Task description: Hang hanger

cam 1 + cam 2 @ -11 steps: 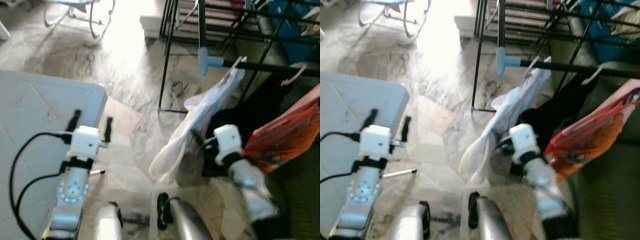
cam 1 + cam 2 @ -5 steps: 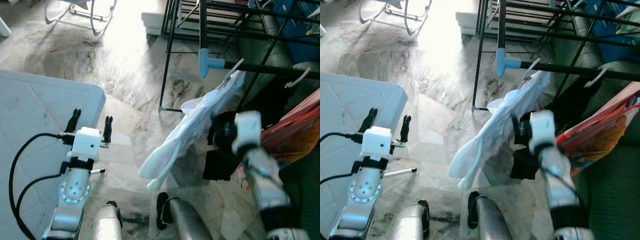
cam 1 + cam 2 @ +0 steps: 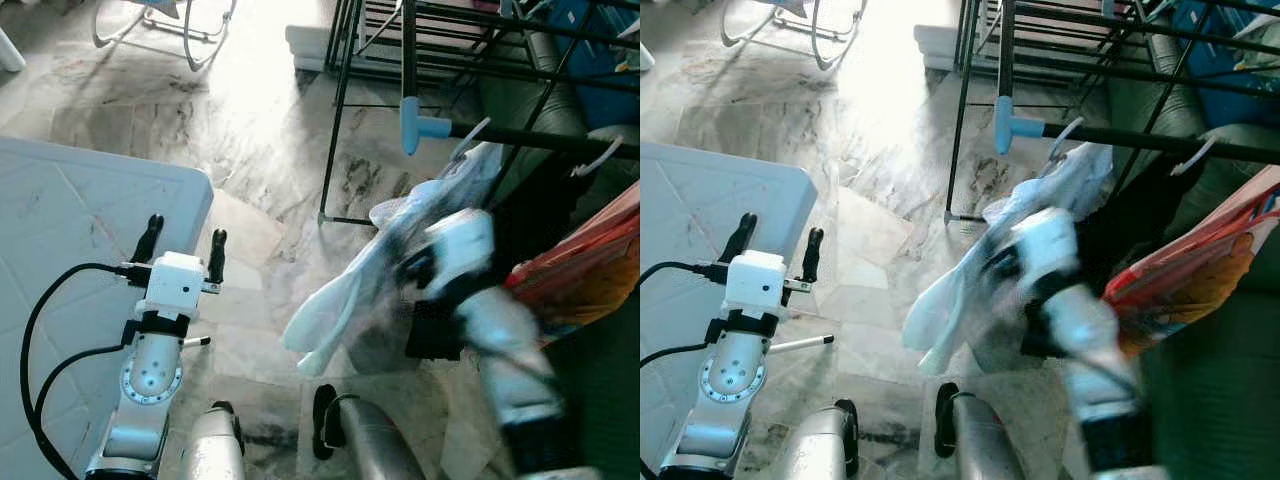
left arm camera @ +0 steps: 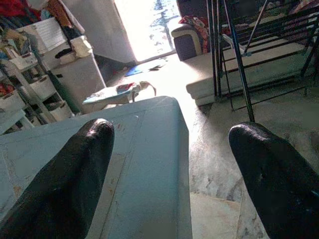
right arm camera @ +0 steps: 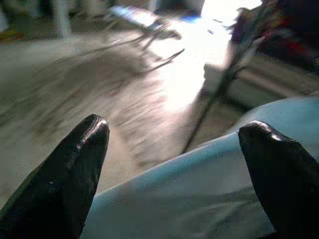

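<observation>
A white garment (image 3: 385, 265) hangs on a white hanger whose hook (image 3: 470, 133) sits over the black rail (image 3: 545, 141) of a drying rack, next to a light-blue clamp (image 3: 414, 122). My right gripper (image 3: 405, 265) is blurred with motion and lies against the middle of that garment. In the right wrist view its fingers (image 5: 75, 169) stand wide apart, open, with white cloth (image 5: 199, 199) spread below them. My left gripper (image 3: 186, 230) is open and holds nothing, poised over the corner of the white table (image 3: 70, 220).
A black garment (image 3: 535, 205) and a red-orange one (image 3: 590, 270) hang further right on the same rail. More rack bars (image 3: 450, 40) stand behind. A chair's metal legs (image 3: 160, 25) are at the far left, and a dark slipper (image 3: 325, 425) lies on the marble floor.
My right arm rose from low beside the garment, then swung left onto it and is now blurred. The white garment has swayed. The left arm has stayed put.
</observation>
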`<state>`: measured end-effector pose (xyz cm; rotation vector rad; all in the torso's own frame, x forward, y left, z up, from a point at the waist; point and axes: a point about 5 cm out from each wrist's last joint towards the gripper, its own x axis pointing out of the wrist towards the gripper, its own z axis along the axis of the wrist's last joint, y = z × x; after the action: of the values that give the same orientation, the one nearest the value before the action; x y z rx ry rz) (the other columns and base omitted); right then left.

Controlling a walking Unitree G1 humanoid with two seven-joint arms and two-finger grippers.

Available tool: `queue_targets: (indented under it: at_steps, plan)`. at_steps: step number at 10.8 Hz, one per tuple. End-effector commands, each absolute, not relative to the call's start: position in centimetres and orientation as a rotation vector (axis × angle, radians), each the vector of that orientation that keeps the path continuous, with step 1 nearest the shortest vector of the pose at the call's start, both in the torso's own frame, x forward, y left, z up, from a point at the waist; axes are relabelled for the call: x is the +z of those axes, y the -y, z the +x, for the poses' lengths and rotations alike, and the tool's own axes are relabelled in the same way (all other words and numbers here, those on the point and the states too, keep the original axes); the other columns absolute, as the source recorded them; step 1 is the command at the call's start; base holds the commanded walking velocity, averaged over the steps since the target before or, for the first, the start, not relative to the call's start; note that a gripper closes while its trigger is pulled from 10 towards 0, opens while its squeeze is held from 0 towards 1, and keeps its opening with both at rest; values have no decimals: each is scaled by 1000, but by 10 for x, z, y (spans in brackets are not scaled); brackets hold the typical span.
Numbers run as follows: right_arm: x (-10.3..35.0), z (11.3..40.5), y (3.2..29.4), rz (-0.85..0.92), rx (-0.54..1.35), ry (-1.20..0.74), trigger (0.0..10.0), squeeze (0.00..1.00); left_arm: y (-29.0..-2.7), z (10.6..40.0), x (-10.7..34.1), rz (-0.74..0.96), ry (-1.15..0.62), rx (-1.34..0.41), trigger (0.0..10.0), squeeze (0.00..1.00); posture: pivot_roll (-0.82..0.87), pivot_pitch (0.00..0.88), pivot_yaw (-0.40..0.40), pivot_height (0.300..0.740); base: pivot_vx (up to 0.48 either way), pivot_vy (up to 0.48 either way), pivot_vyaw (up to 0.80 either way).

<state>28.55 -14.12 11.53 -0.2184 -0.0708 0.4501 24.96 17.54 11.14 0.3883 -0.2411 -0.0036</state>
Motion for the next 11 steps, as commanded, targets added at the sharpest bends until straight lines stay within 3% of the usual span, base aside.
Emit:
queue_targets:
  at_steps: [1, 4, 6, 11]
  plan:
    - [106, 287, 138, -254, 495, 33, 10000, 0, -177, 246, 92, 377, 135, -11, 10000, 0, 51, 252, -107, 740, 0, 0, 0]
    - [76, 312, 149, -292, 395, -155, 10000, 0, -186, 244, 91, 371, 108, 0, 10000, 0, 92, 260, -111, 740, 0, 0, 0]
    - [58, 314, 177, -295, 200, -260, 10000, 0, -185, 236, 88, 356, 90, 6, 10000, 0, 98, 274, -112, 740, 0, 0, 0]
    - [71, 301, 219, -374, -69, -173, 10000, 0, -181, 238, 88, 352, 87, -26, 10000, 0, 65, 286, -103, 740, 0, 0, 0]
